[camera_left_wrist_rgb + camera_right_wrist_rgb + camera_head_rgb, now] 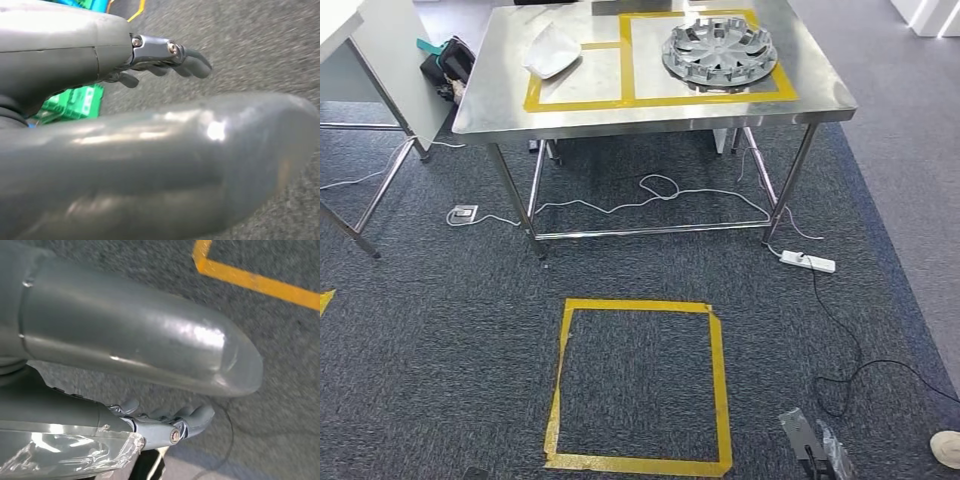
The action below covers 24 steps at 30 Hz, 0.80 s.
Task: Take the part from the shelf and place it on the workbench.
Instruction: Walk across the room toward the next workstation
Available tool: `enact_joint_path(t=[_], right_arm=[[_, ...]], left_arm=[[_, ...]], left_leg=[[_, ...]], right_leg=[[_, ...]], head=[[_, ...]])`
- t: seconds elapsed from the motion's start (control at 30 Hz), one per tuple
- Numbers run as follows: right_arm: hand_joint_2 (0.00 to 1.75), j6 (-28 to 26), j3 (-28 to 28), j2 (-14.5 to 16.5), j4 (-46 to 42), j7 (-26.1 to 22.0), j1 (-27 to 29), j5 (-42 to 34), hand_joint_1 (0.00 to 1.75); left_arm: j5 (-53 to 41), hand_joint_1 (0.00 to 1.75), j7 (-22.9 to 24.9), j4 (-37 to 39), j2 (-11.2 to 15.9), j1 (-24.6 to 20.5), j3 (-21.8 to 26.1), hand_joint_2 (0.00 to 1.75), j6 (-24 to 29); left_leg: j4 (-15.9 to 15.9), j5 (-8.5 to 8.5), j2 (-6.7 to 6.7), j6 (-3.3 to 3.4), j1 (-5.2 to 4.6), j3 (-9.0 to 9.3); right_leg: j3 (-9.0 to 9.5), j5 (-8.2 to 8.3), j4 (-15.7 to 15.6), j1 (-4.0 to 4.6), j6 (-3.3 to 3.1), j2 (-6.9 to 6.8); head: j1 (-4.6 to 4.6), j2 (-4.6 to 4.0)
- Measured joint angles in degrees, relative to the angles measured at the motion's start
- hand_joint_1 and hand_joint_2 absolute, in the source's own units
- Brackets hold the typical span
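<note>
Part on workbench, fingers empty.

The left hand is showing a smooth, glossy grey cover with a fine seam running along it. A thick rounded grey thumb is catching a bright highlight near its tip. Darker metallic fingers are extending from the cover, joined by a bracket carrying two small silver screws. The right hand is looking much the same: a broad, shiny grey thumb with a blunt rounded end, and dark grey fingers fixed by a link with one round silver screw. Crinkled clear plastic film is wrapping the edge of its grey cover, glinting white.
</note>
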Motion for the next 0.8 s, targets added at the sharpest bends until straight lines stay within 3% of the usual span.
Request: enact_joint_path(t=[0.07, 0.1, 0.13, 0.2, 0.27, 0.33, 0.4, 0.47, 0.53, 0.57, 0.6, 0.63, 0.67, 0.7, 0.77, 0.8], right_arm=[[0.00, 0.1, -0.8, 0.2, 1.3, 0.7, 0.0, -0.1, 0.00], [0.00, 0.3, -1.3, 0.3, 2.0, 1.5, 0.1, -0.2, 0.00], [0.00, 0.4, -1.7, 0.4, 2.6, 2.6, 0.2, -0.3, 0.00], [0.00, 0.6, -2.7, 0.8, 4.1, 5.6, 0.7, 0.0, 0.00], [0.00, 0.6, -3.1, 1.2, 5.4, 10.1, 1.5, 1.5, 0.00], [0.00, 1.2, -3.1, 1.7, 6.5, 15.3, 2.2, 3.7, 0.00], [0.00, 2.3, -3.0, 2.4, 7.3, 19.8, 2.5, 6.0, 0.00], [0.00, 3.2, -2.5, 3.3, 8.0, 22.9, 2.7, 8.1, 0.00], [0.00, 3.4, -1.8, 4.1, 8.6, 24.7, 3.0, 9.6, 0.00], [0.00, 3.5, -1.5, 4.5, 8.8, 25.3, 3.2, 10.2, 0.00], [0.00, 3.5, -1.2, 4.9, 9.0, 25.7, 3.4, 10.6, 0.00], [0.00, 3.6, -0.9, 5.3, 9.2, 25.9, 3.5, 10.9, 0.00], [0.00, 3.7, -0.6, 5.7, 9.3, 26.1, 3.6, 11.2, 0.00], [0.00, 3.9, -0.4, 5.9, 9.4, 26.3, 3.6, 11.3, 0.00], [0.00, 4.2, 0.0, 6.5, 9.6, 26.7, 3.5, 11.5, 0.00], [0.00, 4.4, 0.1, 6.7, 9.7, 26.9, 3.5, 11.5, 0.00]], left_arm=[[0.0, 0.00, 0.0, 0.0, 0.0, 0.0, 0.2, 0.00, 0.0], [0.1, 0.00, 0.0, 0.0, -0.1, 0.1, 0.3, 0.00, 0.1], [0.1, 0.00, 0.0, 0.0, -0.1, 0.1, 0.4, 0.00, 0.1], [0.3, 0.00, 0.0, 0.0, -0.1, 0.2, 0.6, 0.00, 0.2], [0.4, 0.00, 0.1, 0.0, -0.1, 0.2, 0.7, 0.00, 0.3], [0.5, 0.00, 0.2, 0.0, -0.2, 0.1, 0.7, 0.00, 0.4], [0.6, 0.00, 0.3, 0.0, -0.3, 0.2, 0.8, 0.00, 0.4], [0.6, 0.00, 0.5, 0.0, -0.3, 0.3, 0.8, 0.00, 0.4], [0.6, 0.00, 0.8, 0.0, -0.5, 0.2, 0.9, 0.00, 0.4], [0.6, 0.00, 0.9, 0.0, -0.6, 0.1, 0.9, 0.00, 0.4], [0.6, 0.00, 1.0, 0.0, -0.6, 0.1, 0.9, 0.00, 0.4], [0.6, 0.00, 1.0, 0.0, -0.6, 0.2, 0.9, 0.00, 0.4], [0.6, 0.00, 1.1, 0.0, -0.6, 0.2, 0.9, 0.00, 0.4], [0.5, 0.00, 1.1, 0.0, -0.6, 0.2, 0.9, 0.00, 0.3], [0.4, 0.00, 1.1, 0.0, -0.7, 0.0, 0.9, 0.00, 0.2], [0.3, 0.00, 1.1, 0.0, -0.7, -0.1, 0.9, 0.00, 0.2]], left_leg=[[7.7, -3.85, 0.44, -0.49, 0.06, -3.20], [10.0, -4.45, 0.51, -0.63, 0.08, -4.01], [10.4, -3.95, 0.60, -0.69, 0.08, -3.85], [4.8, -0.50, 1.51, -0.68, 0.08, -0.40], [-2.7, 2.13, 3.84, -0.43, -0.15, 3.89], [-5.8, 2.34, 4.91, 0.29, -0.35, 5.22], [-6.1, 2.31, 3.87, 1.26, -0.20, 4.82], [-6.2, 2.57, 2.79, 2.08, 0.02, 4.63], [-6.2, 2.79, 1.66, 2.62, 0.10, 4.43], [-6.2, 2.88, 0.98, 2.77, 0.09, 4.33], [-6.2, 2.96, 0.25, 2.84, 0.07, 4.26], [-6.2, 3.03, -0.50, 2.84, 0.06, 4.24], [-6.2, 3.11, -1.27, 2.78, 0.07, 4.25], [-6.2, 3.18, -2.04, 2.68, 0.10, 4.29], [-6.0, 3.38, -3.53, 2.28, 0.04, 4.12], [-5.9, 3.55, -4.19, 1.98, 0.05, 3.84]], right_leg=[[-0.41, 0.20, 0.0, 0.08, -0.28, -1.12], [-0.52, 0.25, 0.0, 0.12, -0.32, -1.71], [-0.58, 0.27, 0.1, 0.14, -0.32, -2.31], [-0.53, 0.22, 0.2, 0.13, -0.21, -3.53], [-0.57, 0.06, 0.4, 0.44, 0.19, -4.68], [-0.61, -0.03, 0.6, 0.88, 0.65, -5.68], [-0.66, -0.22, 0.8, 0.92, 1.16, -6.27], [-1.69, -2.07, 3.1, 0.71, 1.76, -4.43], [-4.65, -5.90, 10.0, 0.56, 2.06, -1.63], [-6.46, -7.65, 14.2, 0.55, 2.08, -0.95], [-7.78, -8.53, 17.1, 0.55, 2.05, -0.67], [-8.18, -8.29, 18.1, 0.54, 1.99, -0.53], [-7.43, -6.92, 16.5, 0.50, 1.89, -0.39], [-5.70, -4.82, 13.0, 0.39, 1.80, 0.10], [-1.85, -1.82, 4.9, -0.07, 1.76, 2.96], [-0.65, -1.29, 2.5, -0.24, 1.77, 4.20]], head=[[-0.19, 0.00], [-0.18, 0.00], [-0.19, 0.00], [-0.20, 0.00], [-0.23, 0.00], [-0.10, 0.00], [0.04, 0.00], [0.20, 0.00], [0.38, 0.00], [0.41, 0.00], [0.44, 0.00], [0.48, 0.00], [0.48, 0.00], [0.49, 0.00], [0.46, 0.00], [0.44, 0.00]])
